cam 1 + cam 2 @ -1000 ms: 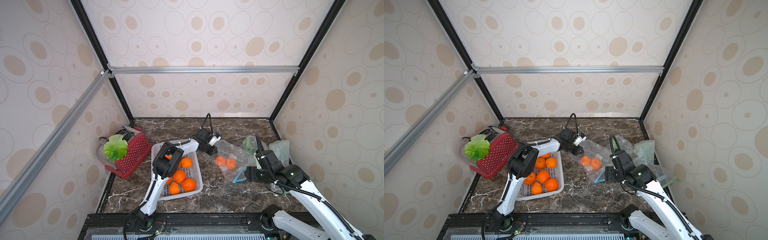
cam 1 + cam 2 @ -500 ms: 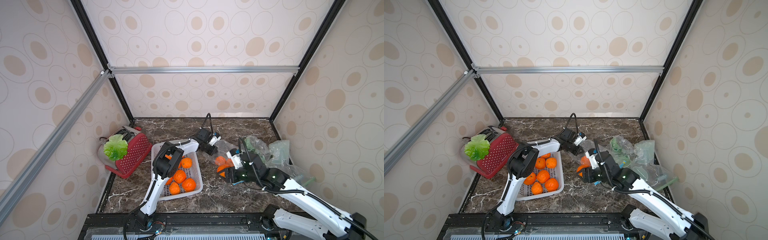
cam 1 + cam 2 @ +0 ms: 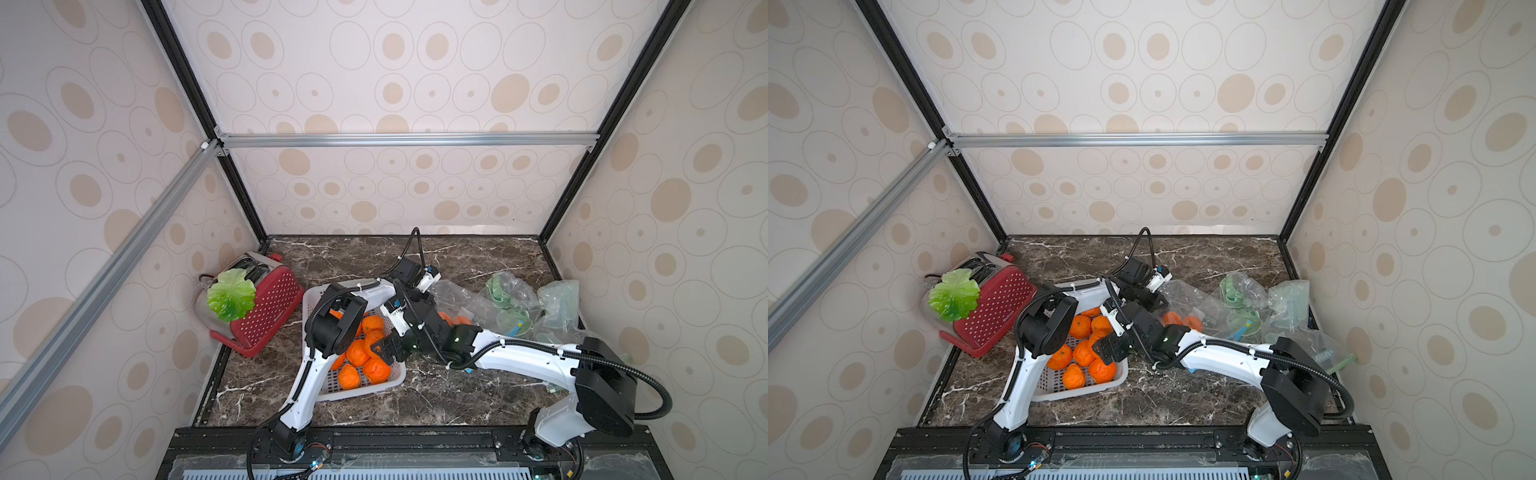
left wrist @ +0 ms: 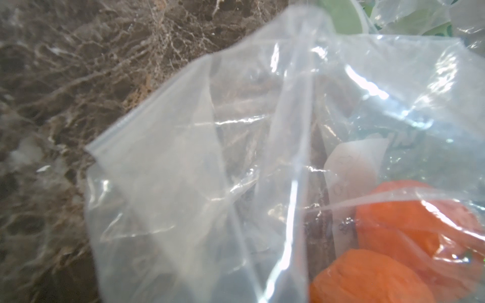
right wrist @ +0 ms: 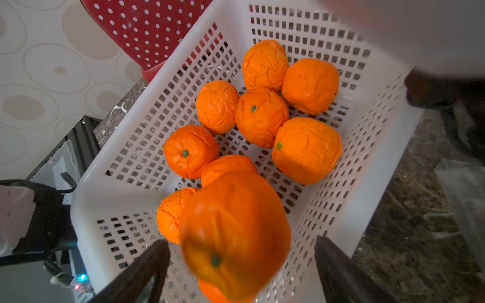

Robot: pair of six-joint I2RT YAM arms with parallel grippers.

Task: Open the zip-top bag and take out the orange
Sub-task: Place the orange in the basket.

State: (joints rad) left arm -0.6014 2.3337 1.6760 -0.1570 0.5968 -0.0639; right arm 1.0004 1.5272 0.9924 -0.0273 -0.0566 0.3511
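Two claws over the marbled bench [image 3: 457,399]. First, the left claw [image 3: 424,294]: clamps shut on a corner of the zip-top bag [image 3: 457,297], holds that edge down at the bench. Within the bag: a pair of oranges [image 4: 414,217], touching, seen through crumpled film; cannot tell how far the mouth gapes. Next, the right claw [image 5: 241,262]: hangs spread wide above the white basket [image 5: 110,162], fingers [image 5: 154,265] on either side of the orange [image 5: 236,236] with a gap at each. Looks blurred in the right wrist view, green stem end facing the camera, directly over the heap of loose oranges [image 5: 262,115] in the basket. Just beside the basket, by the left wall: red toaster [image 3: 270,307] with a green leaf [image 3: 230,295] on it. Beyond the zip-top bag: more clear bags [image 3: 557,303] holding green things.
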